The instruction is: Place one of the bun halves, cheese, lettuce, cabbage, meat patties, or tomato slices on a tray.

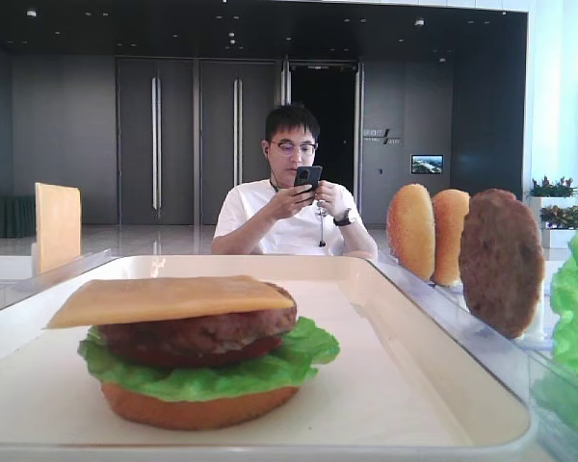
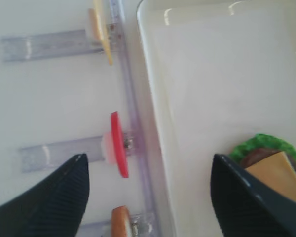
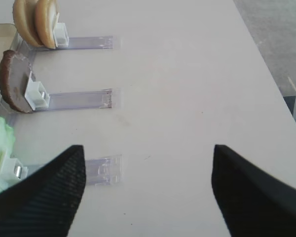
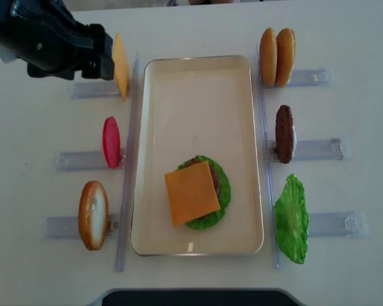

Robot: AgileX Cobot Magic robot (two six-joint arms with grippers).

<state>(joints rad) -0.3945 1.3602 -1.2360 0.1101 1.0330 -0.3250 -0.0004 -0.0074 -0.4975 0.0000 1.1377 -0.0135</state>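
I have the left gripper [image 2: 148,197] spread wide and empty, high above the table near the cream-white tray's rim [image 2: 153,118]. The thin square yellow-orange cheese slice [image 4: 191,191] tops the stack, lower centre of the overhead view, toward my right fingertip; only the low front view shows the bun beneath.

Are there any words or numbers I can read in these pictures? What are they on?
No text can be read anywhere.
Wall sign behind the man: has lettering, too small and blurred to read.
Small screen on the same wall: shows a picture, nothing legible.
Tray, food and clear racks: no labels.
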